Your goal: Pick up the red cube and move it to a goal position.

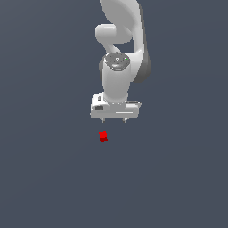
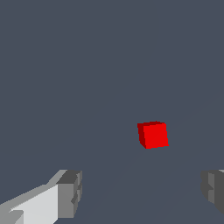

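Observation:
The red cube point(image 1: 103, 136) is a small plain bright red block on the dark grey floor, below the white gripper point(image 1: 114, 120) in the exterior view and slightly toward that view's left. The gripper is open and empty, its two short fingertips pointing down and spread wide apart. In the wrist view the cube point(image 2: 153, 134) lies apart from the gripper point(image 2: 142, 194), ahead of the gap between the two grey fingertips point(image 2: 70, 192), touching neither.
The white arm point(image 1: 119, 49) rises behind the gripper toward the top of the exterior view. A flat dark grey surface point(image 1: 44, 178) spreads all around with nothing else on it in view.

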`<state>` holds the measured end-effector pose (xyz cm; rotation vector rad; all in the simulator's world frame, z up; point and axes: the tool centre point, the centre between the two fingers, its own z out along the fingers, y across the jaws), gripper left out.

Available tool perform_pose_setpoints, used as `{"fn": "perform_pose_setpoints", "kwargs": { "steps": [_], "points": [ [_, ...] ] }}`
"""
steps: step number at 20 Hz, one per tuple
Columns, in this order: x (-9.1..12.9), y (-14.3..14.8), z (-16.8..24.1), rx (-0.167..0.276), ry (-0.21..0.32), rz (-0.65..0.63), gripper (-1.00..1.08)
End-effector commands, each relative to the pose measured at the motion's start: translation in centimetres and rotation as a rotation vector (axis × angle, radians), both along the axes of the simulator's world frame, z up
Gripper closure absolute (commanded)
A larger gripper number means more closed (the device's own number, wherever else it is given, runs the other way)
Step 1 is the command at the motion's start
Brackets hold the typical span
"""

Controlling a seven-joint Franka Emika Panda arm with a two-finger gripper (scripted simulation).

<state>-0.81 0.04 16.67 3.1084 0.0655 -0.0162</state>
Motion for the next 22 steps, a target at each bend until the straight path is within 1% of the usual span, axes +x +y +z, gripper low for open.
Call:
{"fn": "perform_pose_setpoints", "kwargs": {
  "steps": [1,6,10,22],
  "points": [
    [0.0,0.0,0.0,0.0,0.0,0.0,-0.92],
    [0.0,-0.3,-0.7,0.002,0.0,0.007,-0.92],
    [-0.1,-1.1,-2.4,0.005,-0.001,0.022,-0.92],
    [0.1,-4.8,-11.3,0.026,-0.006,0.104,-0.92]
  ]
}}
